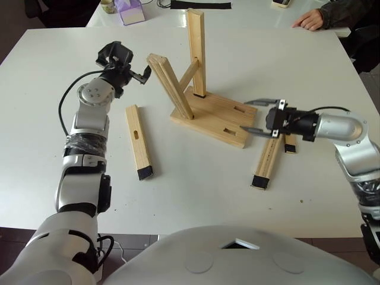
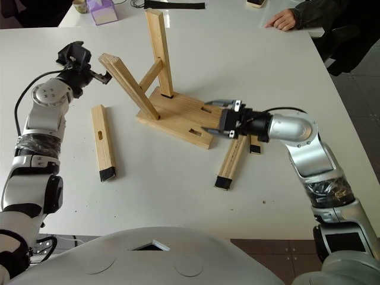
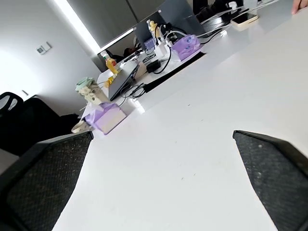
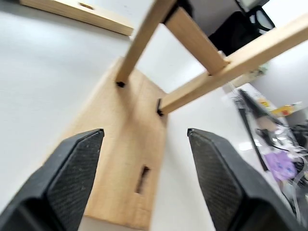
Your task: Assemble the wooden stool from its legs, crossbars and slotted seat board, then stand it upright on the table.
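The seat board (image 1: 217, 122) lies flat at mid-table (image 1: 196, 190). Two legs stand in its slots: one upright (image 1: 197, 50), one tilted (image 1: 172, 86) toward my left, joined by a crossbar (image 1: 188, 75). My right claw (image 1: 244, 115) is released, fingers spread, held above the board's right end with nothing between them. My left claw (image 1: 142, 75) is also released and is held raised just beside the tilted leg's top end, apart from it. One loose leg (image 1: 139, 142) lies flat left of the board. Another (image 1: 267, 160) lies under my right claw.
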Tool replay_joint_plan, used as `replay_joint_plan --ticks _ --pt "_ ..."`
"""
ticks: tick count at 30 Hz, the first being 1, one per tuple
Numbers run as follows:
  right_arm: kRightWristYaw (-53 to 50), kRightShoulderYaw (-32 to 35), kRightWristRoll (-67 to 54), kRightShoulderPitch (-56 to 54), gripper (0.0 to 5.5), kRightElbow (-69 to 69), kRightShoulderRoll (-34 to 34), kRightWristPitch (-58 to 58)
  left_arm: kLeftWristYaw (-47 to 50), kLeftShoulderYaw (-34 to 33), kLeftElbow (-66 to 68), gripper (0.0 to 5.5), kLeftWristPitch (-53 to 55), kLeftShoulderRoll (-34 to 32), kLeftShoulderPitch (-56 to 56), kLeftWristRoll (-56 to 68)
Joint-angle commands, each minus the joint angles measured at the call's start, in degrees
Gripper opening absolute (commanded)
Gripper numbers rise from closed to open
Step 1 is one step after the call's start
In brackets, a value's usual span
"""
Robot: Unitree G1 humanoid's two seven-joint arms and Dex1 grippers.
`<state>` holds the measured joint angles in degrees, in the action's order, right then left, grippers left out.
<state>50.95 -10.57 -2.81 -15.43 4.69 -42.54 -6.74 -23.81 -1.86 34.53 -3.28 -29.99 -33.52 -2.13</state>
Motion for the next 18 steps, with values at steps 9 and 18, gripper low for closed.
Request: replay_joint_plan --ticks 9,18 --pt "-32.42 -7.51 26.24 -22.35 3.22 -54.34 11.56 -24.12 -18.48 12.44 -47.25 5.40 27.86 -3.96 27.53 6.91" --pt "-28.63 -13.89 30.83 -25.75 3.22 -70.23 14.40 -37.19 -17.29 20.57 -35.85 5.40 25.74 -4.50 22.77 -2.76"
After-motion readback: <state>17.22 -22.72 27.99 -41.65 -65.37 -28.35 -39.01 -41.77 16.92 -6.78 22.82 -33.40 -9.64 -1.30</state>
